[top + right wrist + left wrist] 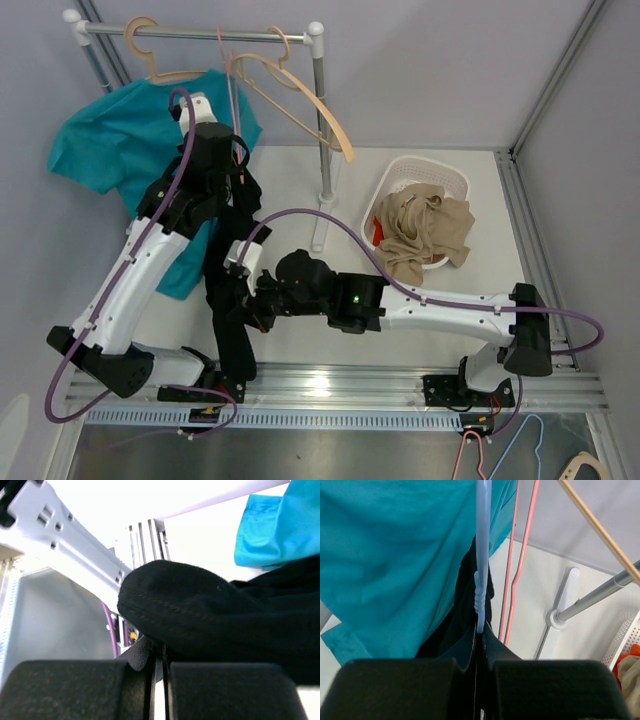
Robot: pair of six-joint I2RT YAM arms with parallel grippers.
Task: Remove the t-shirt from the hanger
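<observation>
Cloth matters most here: the black t-shirt (pixel 225 310) is soft, light and floppy. It bends and stretches where it is pulled, and it will not break. It hangs in a long dark strip from up near the rack (pixel 190 33) down toward the front of the table, just beside a teal shirt (pixel 110 140). The top of it is on a pale blue hanger (pixel 482 555), which looks thin, stiff and smooth.

The left gripper (pixel 480 635) is squeezed tight on that hanger's thin bar, with black cloth bunched right next to the fingers. The right gripper (pixel 159 650) is low down and pinched onto a thick fold of the black t-shirt. It may be a hem or a sleeve; I cannot tell which.

I think this is the pulling step: one arm holds the hanger and the other tugs the shirt off. Because the cloth is stretchy, a pull from low down may only make it longer. A better hold may be near the neck hole, where the shirt sits on the hanger. The hanger looks slippery, so it could twist or slide out of the fingers. A pink wire hanger (pixel 512 580) hangs close by and could get caught. A white basket (pixel 402 178) with tan clothes (pixel 430 230) sits off to the right.
</observation>
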